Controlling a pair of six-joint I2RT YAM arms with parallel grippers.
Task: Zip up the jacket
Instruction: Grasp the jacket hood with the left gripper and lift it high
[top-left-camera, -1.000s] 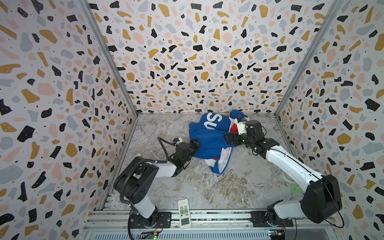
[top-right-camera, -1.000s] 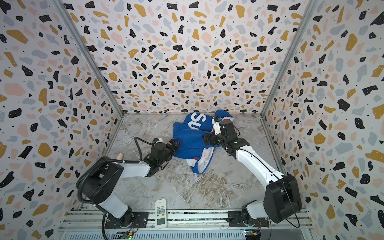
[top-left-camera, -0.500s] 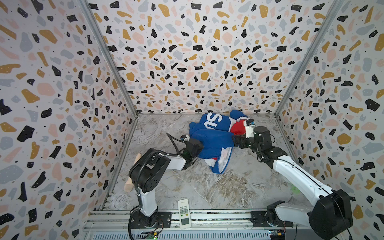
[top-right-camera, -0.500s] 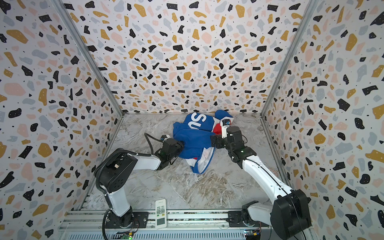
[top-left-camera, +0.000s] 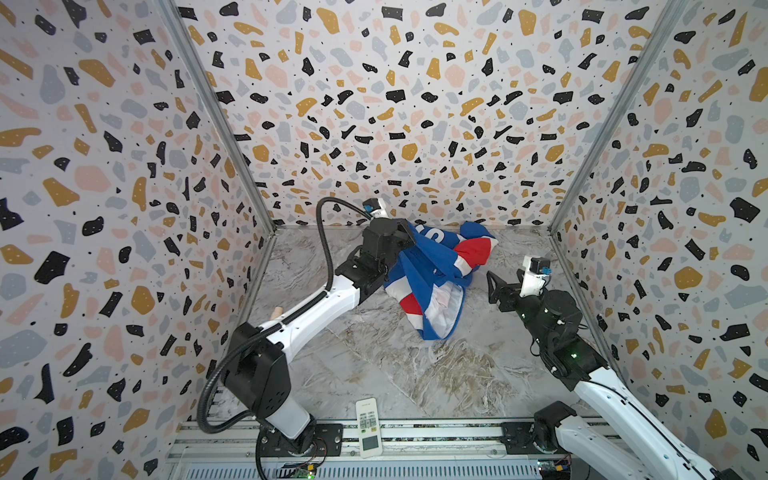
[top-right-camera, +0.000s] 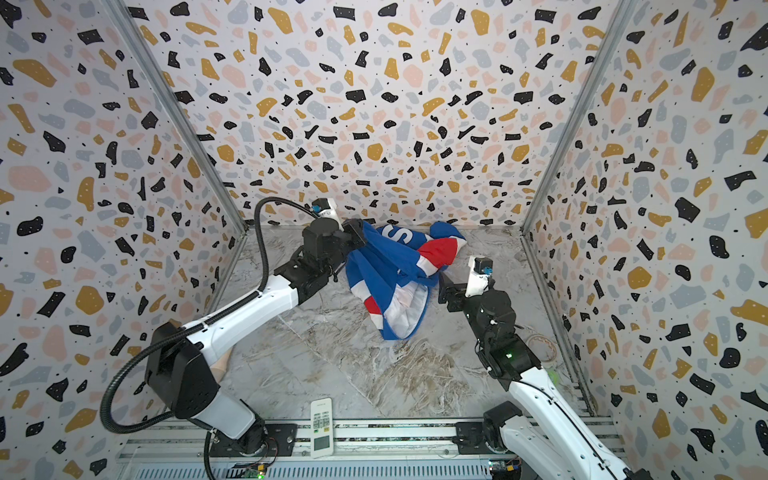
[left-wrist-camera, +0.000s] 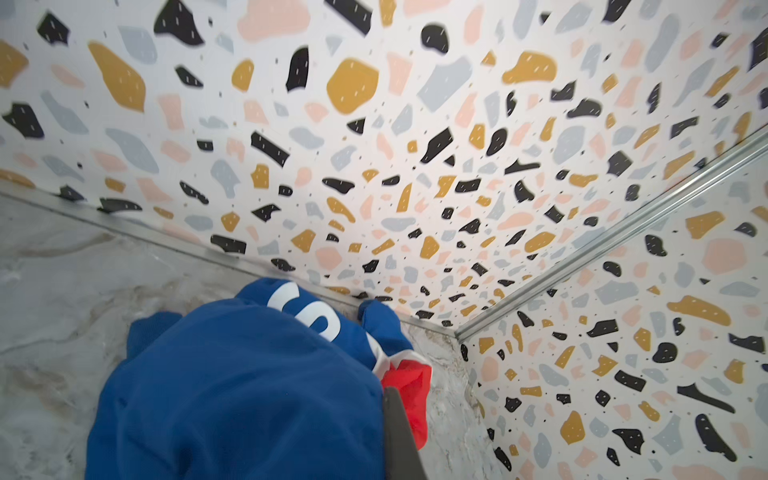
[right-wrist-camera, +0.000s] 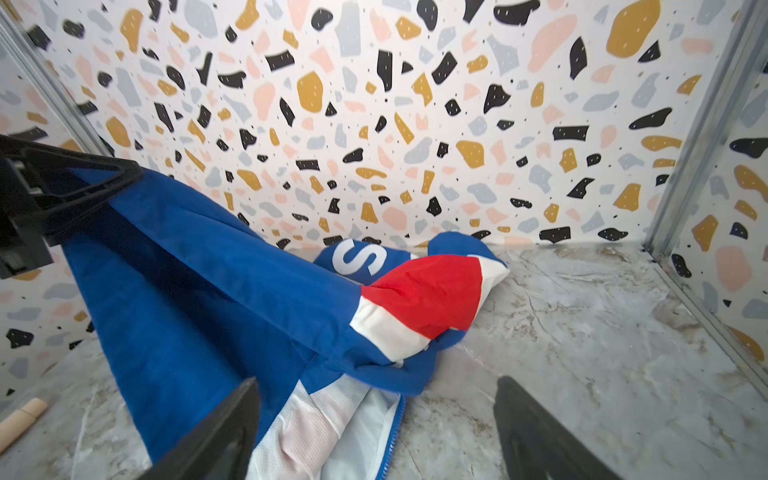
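Jacket (top-left-camera: 419, 274) bunched nr back wall (top-left-camera: 395, 124); front floor (top-left-camera: 415, 374) free.

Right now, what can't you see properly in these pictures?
- Zipper slider: jacket folds hide it in every view.
- Lettering: both top views show only an S; folds cover the rest.
- Left tool: left wrist view, blue cloth covers its tips.
- Wooden stick: right wrist view, edge cuts it.

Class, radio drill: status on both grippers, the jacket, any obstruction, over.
Left gripper shut on the jacket, blue cloth raised. Right gripper open, empty, beside it. Jacket crumpled, unzipped. Remote far forward, clear.
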